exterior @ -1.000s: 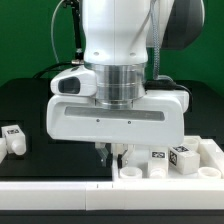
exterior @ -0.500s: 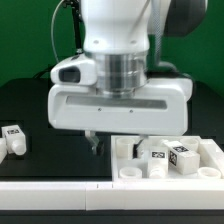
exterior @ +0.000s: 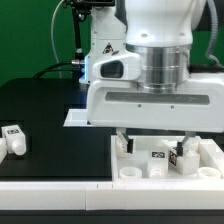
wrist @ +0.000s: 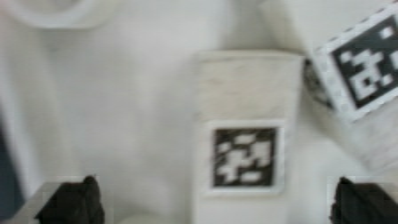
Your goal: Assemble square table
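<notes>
The square table's white tray-like top (exterior: 135, 172) lies at the exterior view's lower right, with tagged white legs (exterior: 158, 158) lying inside it. Another tagged leg (exterior: 12, 139) rests apart on the black table at the exterior view's left. My gripper (exterior: 153, 148) hangs low over the tray, open, its fingers (exterior: 124, 142) spread wide to either side of the legs. In the wrist view a leg with a tag (wrist: 244, 130) lies lengthwise between the dark fingertips (wrist: 75, 200), with clear gaps on both sides. My gripper (wrist: 219, 205) holds nothing. A second tag (wrist: 365, 62) shows beside that leg.
A long white bar (exterior: 50, 190) runs along the front edge of the black table. The marker board (exterior: 75, 117) lies flat behind the gripper. The arm's base and cables stand at the back before a green backdrop.
The gripper has gone from shut to wide open. It has shifted toward the exterior view's right, from the tray's near corner to over the legs inside the tray.
</notes>
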You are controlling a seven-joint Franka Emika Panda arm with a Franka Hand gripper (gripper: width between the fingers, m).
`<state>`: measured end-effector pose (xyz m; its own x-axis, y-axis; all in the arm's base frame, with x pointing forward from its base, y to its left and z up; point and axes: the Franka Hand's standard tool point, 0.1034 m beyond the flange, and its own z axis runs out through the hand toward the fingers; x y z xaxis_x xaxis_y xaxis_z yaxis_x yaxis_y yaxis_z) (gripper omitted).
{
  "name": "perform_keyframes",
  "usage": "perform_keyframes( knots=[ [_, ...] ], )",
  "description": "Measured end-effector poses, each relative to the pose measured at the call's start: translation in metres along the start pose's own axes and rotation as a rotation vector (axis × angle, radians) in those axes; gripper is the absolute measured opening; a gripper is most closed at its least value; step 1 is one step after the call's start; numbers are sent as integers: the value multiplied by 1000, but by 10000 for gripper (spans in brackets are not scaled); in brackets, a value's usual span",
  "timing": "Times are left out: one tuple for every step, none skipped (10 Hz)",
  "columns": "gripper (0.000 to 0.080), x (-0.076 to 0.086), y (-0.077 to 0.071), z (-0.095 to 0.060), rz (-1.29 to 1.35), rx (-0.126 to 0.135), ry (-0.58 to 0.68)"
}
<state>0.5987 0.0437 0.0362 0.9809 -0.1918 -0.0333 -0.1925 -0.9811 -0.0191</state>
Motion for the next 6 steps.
perform_keyframes(
  knots=[
    [649, 2, -2, 2, -3, 1, 11],
    [649, 6, -5, 2, -5, 5, 34],
    [649, 8, -8, 4, -8, 7, 47],
    [649, 7, -5, 7, -10, 6, 41],
    [649, 10, 2, 5, -2, 14, 42],
    [649, 11, 9, 5, 7, 16, 42]
  ],
)
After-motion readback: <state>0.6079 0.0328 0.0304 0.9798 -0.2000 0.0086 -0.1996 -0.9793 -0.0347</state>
